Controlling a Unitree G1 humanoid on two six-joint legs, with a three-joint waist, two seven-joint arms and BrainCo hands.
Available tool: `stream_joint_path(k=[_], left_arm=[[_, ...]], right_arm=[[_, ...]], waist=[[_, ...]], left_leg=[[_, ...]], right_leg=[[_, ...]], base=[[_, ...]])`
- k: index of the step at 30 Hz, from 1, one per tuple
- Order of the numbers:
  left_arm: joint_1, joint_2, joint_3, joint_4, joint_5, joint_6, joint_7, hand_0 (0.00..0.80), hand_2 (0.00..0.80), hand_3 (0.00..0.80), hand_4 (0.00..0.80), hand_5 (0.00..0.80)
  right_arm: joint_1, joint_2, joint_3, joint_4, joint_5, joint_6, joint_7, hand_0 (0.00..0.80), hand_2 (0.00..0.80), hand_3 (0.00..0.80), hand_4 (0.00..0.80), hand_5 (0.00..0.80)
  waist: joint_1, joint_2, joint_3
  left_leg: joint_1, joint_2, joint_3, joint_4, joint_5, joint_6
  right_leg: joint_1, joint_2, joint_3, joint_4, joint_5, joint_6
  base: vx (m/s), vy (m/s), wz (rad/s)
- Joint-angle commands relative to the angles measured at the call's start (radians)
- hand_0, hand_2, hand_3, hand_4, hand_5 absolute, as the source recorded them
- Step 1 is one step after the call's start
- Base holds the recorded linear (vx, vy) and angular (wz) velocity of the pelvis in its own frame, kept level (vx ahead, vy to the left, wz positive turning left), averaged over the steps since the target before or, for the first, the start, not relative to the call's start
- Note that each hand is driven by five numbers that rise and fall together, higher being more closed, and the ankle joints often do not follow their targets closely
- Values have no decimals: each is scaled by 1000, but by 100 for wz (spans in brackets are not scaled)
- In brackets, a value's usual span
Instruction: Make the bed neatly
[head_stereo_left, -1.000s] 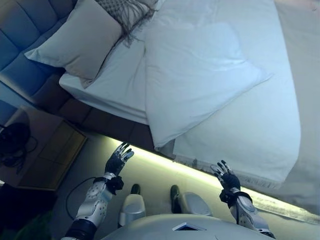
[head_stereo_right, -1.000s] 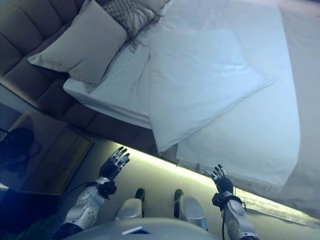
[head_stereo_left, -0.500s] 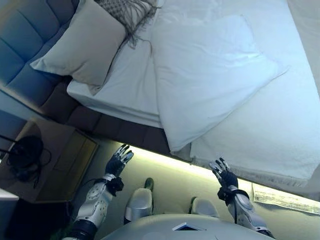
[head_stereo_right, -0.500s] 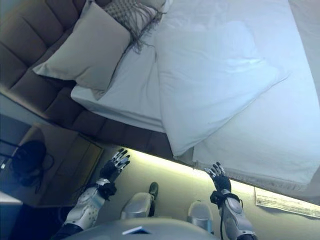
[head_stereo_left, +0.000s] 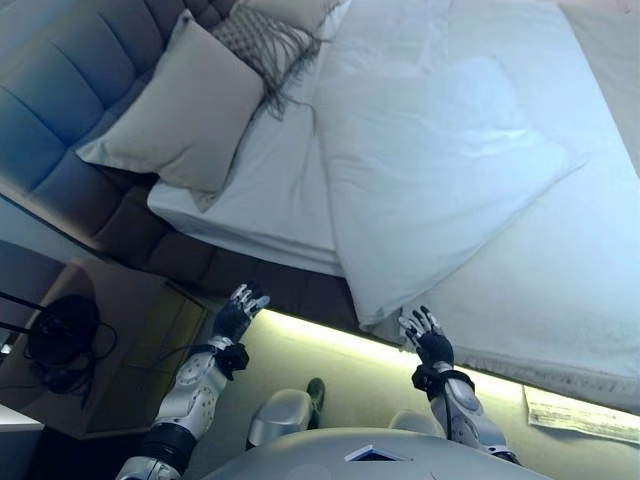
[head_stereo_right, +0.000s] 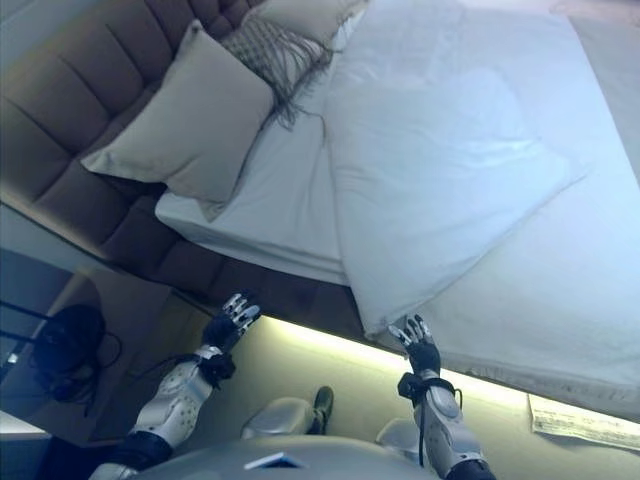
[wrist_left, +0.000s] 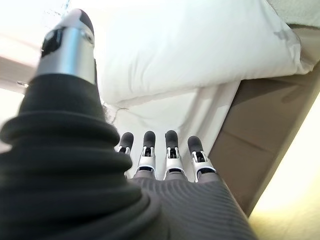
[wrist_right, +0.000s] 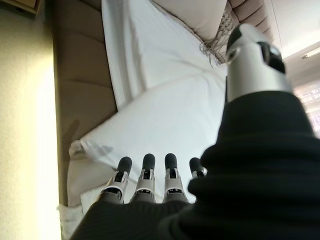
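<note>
The left hand has risen toward the bed edge since a second ago. Right hand (head_stereo_left: 424, 335) — fingers straight, holding nothing — sits just below the folded duvet (head_stereo_left: 440, 160) corner overhanging the mattress side. Left hand (head_stereo_left: 237, 313), fingers spread, hovers beside the dark bed frame (head_stereo_left: 215, 265). Pillow (head_stereo_left: 178, 110) leans against the headboard (head_stereo_left: 60, 90); lit floor strip lies open between the hands.
</note>
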Motion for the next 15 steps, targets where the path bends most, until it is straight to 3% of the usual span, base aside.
stream_joint_path(k=[1,4,6,11,15], left_arm=[[9,21,7,-97,-5,-42,22,0,0,0,0,0],[5,18,8,-82,-18,-53,30,0,0,0,0,0],[7,20,21,-90,-17,-47,9,0,0,0,0,0],[34,19,56,-96,-15,-37,-8,0,0,0,0,0],[49,19,91,-69,-8,-33,-33,0,0,0,0,0]], right_arm=[[13,-37,-21,-94,-8,-63,22,0,0,0,0,0],[-12,-58,-39,-73,22,-55,41,0,0,0,0,0],[-39,-60,-59,-59,37,-37,56,0,0,0,0,0],[-42,-34,-82,-27,26,-39,82,0,0,0,0,0],[-25,-28,-85,-33,17,-33,98,0,0,0,0,0]], waist=[[-34,-16,16],[-63,-43,40],[-75,-66,51],[-59,-83,46],[-55,-95,34]], left_leg=[[14,-28,22,-26,35,27],[64,-35,36,-36,-8,20],[108,-42,41,-60,-42,16],[163,-32,45,-89,-77,14],[188,-25,60,-85,-100,13]], right_leg=[[38,55,-7,-119,127,57],[-12,72,-11,-325,177,79],[-45,72,4,-441,252,110],[-19,57,-39,-569,310,142],[-15,41,-64,-588,335,155]], base=[[126,3,0],[131,-43,0],[151,-54,6],[157,-46,19],[163,-55,14]])
